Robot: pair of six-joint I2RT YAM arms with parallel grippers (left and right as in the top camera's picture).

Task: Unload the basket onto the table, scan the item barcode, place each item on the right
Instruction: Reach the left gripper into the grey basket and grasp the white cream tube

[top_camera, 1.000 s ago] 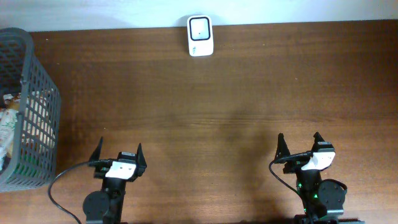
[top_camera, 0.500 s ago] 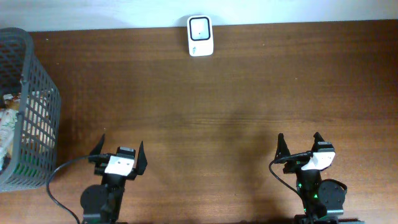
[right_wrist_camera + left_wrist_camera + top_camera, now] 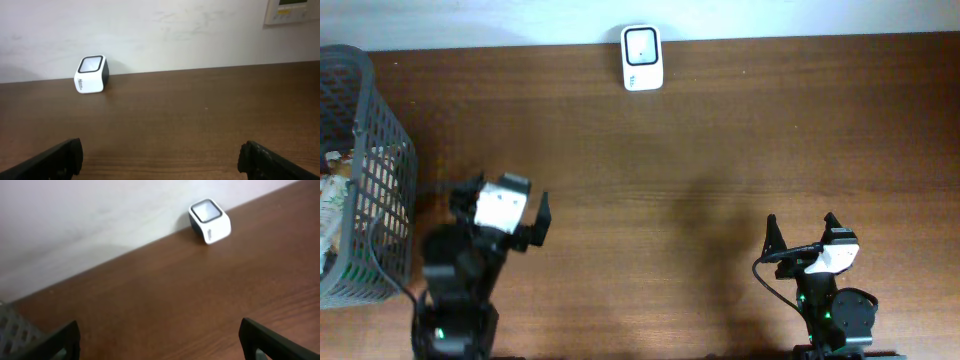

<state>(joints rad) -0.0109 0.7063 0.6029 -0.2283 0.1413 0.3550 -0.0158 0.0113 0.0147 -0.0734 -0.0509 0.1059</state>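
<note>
Your left gripper had left its rest spot at the lower left of the overhead frame and risen up and toward the wall, ending close beside the grey mesh basket on the left edge. A second before, it sat low and square to the table, matching its partner; now the arm leaned toward the basket and its white body was turned at an angle. Its fingers stood spread wide with nothing between them, and the left wrist view showed only bare wood between the two dark tips.

Your right gripper had not moved at all. It sat at the lower right, jaws also spread and empty.

The scanner, a small white box with a dark window, stood where it was before, at the top centre against the wall, well apart from both arms.

The item you needed lay inside the basket, seen only as pale packaging through the mesh; which packet was meant, and where its barcode faced, could not be told.

By my reading, the reach for the basket had just begun: nothing was picked, and the scan itself was far off.
</note>
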